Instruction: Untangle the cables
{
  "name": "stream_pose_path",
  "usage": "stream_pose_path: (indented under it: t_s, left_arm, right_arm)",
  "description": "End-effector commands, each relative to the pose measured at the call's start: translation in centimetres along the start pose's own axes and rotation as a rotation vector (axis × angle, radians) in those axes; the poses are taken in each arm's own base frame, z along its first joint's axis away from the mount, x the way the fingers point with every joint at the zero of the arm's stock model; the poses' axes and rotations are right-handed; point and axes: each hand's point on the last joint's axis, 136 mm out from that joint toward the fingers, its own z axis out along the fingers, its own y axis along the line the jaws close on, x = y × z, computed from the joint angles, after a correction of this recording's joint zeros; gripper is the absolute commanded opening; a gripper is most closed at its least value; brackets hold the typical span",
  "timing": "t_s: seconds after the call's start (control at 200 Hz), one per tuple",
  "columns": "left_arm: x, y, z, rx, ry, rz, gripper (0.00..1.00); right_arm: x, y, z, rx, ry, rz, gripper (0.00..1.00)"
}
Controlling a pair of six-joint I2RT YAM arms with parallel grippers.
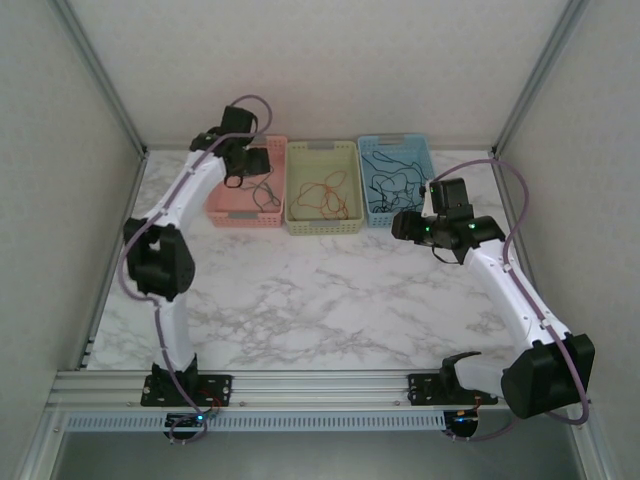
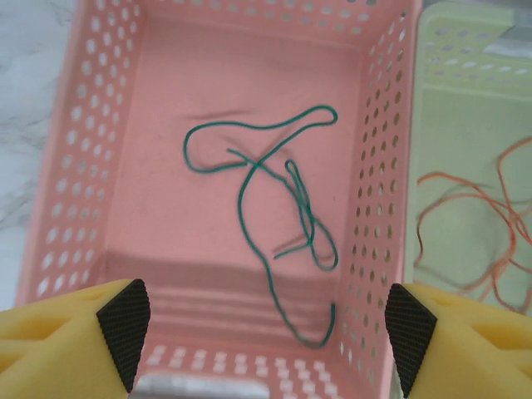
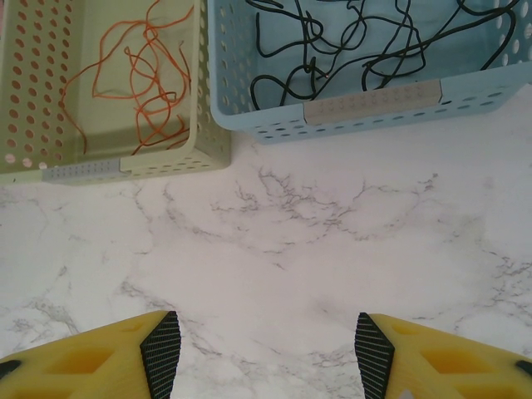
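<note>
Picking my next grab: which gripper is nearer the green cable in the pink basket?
Left. The left gripper hangs directly above the green cable in the pink basket; the right gripper is over the table in front of the blue basket.

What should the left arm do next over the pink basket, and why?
Probably lift the left gripper straight up, clear of the pink basket. Its jaws stand open with nothing between them, and the green cable lies loose on the basket floor, so that cable looks sorted.
</note>
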Motion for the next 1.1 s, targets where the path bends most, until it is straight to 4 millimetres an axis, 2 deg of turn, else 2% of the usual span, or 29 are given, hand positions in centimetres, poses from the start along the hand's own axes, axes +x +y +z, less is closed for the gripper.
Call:
stream_pose_path:
  t_s: [0.0,0.065,0.145,0.24,0.325,0.39,0.481,0.551,0.641,0.706,0.796,0.856,0.921,0.926,1.031,1.096]
  left_arm:
    - [-3.6,1.2,-9.9,0.065,-0.267,-0.069,0.77]
    - [-2.6,2.5,-12.6,0.068,-0.346,-0.089,0.78]
    - [-0.9,5.3,-15.9,0.030,-0.469,-0.128,0.81]
    - [2.3,8.4,-17.8,-0.026,-0.570,-0.151,0.85]
    - [5.7,10.8,-17.8,-0.077,-0.636,-0.151,0.90]
    - [8.0,13.0,-17.5,-0.150,-0.680,-0.167,0.94]
    - [11.0,15.2,-16.5,-0.226,-0.739,-0.161,0.96]
    - [13.0,17.7,-16.1,-0.322,-0.804,-0.226,0.96]
    - [15.0,18.5,-14.1,-0.356,-0.811,-0.215,0.95]
    - [16.1,18.4,-12.2,-0.368,-0.754,-0.167,0.93]
    - [17.4,18.4,-10.3,-0.371,-0.736,-0.135,0.92]
    - [17.7,18.7,-9.5,-0.377,-0.735,-0.126,0.92]
    - [17.6,18.9,-8.3,-0.374,-0.717,-0.105,0.92]
    - [17.7,18.9,-8.1,-0.377,-0.711,-0.102,0.92]
    - [16.2,18.3,-6.5,-0.354,-0.709,-0.060,0.92]
    - [15.1,17.8,-5.4,-0.338,-0.708,-0.036,0.91]
  right_arm:
    - [-0.1,0.5,-0.9,-0.019,-0.017,-0.013,0.61]
    - [-0.4,0.5,-1.0,-0.018,-0.029,-0.014,0.61]
    - [-0.7,0.5,-1.3,-0.018,-0.049,-0.016,0.61]
    - [-1.1,0.2,-1.4,-0.004,-0.087,-0.016,0.61]
    - [-1.3,-0.2,-1.3,0.014,-0.126,-0.018,0.61]
    - [-1.7,-0.3,-1.4,0.009,-0.180,-0.032,0.61]
    - [-2.0,-0.9,-1.2,0.021,-0.270,-0.079,0.64]
    - [-1.9,-1.7,-0.7,0.042,-0.350,-0.144,0.64]
    - [-1.5,-4.5,0.0,0.164,-0.454,-0.153,0.63]
    - [-0.8,-6.8,0.6,0.266,-0.502,-0.143,0.63]
    - [0.5,-9.4,2.3,0.359,-0.512,-0.129,0.63]
    - [0.3,-10.3,2.7,0.394,-0.505,-0.120,0.62]
    - [-0.7,-10.1,2.9,0.384,-0.576,-0.142,0.62]
    - [-0.2,-10.3,3.2,0.388,-0.567,-0.146,0.62]
    - [0.9,-13.0,5.8,0.446,-0.578,-0.130,0.61]
    - [0.3,-13.1,6.2,0.441,-0.602,-0.145,0.59]
